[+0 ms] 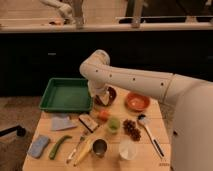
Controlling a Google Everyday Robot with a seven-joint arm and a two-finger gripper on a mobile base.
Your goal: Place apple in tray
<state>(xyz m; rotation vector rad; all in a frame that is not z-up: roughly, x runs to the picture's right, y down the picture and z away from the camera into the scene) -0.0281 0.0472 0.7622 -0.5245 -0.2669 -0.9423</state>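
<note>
While I hang over it, table: wooden top [111,163], crowded with small stuff.
Arm: my white arm [135,80] comes in from the right, bends down at the back of the table.
Tray: green tray [65,95], back left corner, nothing in it.
Orange bowl: orange bowl [136,101], back right, well apart from the tray.
Dark bowl: dark bowl [111,94] just right of the tray, partly hidden by my pincer.
Pincer: my pincer [101,97] points down at the dark bowl's left side, released, gripping nothing (contact with the bowl: can't tell).
Apple: apple [103,115] on the table just in front of the dark bowl, near the tray's front right corner, outside it.
Green ball: pale green round thing [114,124] just beside the apple, front right of it.
</note>
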